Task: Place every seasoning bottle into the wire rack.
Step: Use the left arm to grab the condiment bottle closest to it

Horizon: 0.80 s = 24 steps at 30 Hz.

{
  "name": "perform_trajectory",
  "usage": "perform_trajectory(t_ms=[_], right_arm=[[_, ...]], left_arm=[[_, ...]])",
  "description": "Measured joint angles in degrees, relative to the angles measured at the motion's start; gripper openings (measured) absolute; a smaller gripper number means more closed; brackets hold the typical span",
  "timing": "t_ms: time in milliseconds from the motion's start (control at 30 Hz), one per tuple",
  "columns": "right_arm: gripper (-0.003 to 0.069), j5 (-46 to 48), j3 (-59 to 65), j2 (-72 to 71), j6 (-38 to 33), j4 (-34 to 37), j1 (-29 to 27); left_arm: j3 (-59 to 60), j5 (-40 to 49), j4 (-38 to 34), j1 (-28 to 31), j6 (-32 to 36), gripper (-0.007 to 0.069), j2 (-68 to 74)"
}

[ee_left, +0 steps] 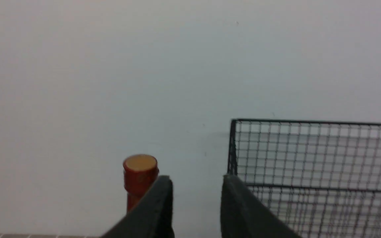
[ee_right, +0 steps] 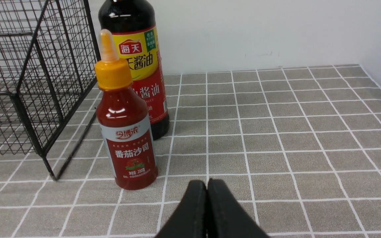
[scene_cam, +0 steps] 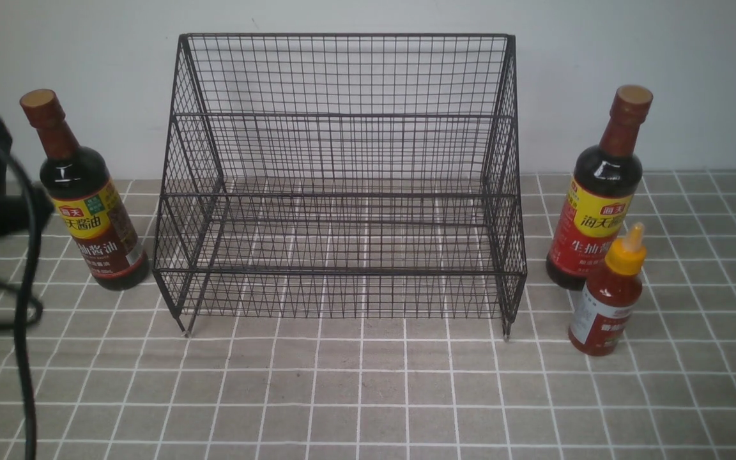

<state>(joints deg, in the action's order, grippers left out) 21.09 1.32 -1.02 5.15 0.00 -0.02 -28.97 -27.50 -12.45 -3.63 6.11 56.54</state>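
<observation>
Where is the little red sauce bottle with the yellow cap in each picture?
Front view: the red sauce bottle stands right of the wire rack, before a tall soy bottle.
Left wrist view: not in it.
Right wrist view: it stands beside the rack's corner, before the same soy bottle.
Shared landmark: the wire rack, seen in all three.

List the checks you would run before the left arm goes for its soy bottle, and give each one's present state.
1. Wire rack tiers free: ok.
2. Left gripper open, nothing between the jaws: ok.
3. Brown-label soy bottle standing beside the rack: ok.
4. Its cap between the jaws: not ok, it shows beside one finger.
5. Right gripper shut, clear of the red sauce bottle: ok.
</observation>
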Motion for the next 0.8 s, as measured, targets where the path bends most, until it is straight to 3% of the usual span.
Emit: perform_trajectory(t_ms=[133, 267, 433, 600, 800], right_arm=[[-0.0014, 0.0, 0.0, 0.0, 0.0, 0.0, 0.0], [-0.0014, 0.0, 0.0, 0.0, 0.0, 0.0, 0.0], [-0.0014, 0.0, 0.0, 0.0, 0.0, 0.0, 0.0], [-0.0014, 0.0, 0.0, 0.0, 0.0, 0.0, 0.0], [-0.0014, 0.0, 0.0, 0.0, 0.0, 0.0, 0.0]], left_arm=[[-5.6, -3.7, -9.4, 0.0, 5.5, 0.0428, 7.1], [-11.6, -4.6, -14.7, 0.0, 9.9, 0.0505, 14.6], [-17.1, -4.6, -19.2, 0.0, 11.9, 0.0522, 21.2], [-22.7, -5.5, -24.2, 0.0, 20.1, 0.0522, 29.7], [-24.5, -6.7, -25.4, 0.0, 23.2, 0.0522, 37.0]])
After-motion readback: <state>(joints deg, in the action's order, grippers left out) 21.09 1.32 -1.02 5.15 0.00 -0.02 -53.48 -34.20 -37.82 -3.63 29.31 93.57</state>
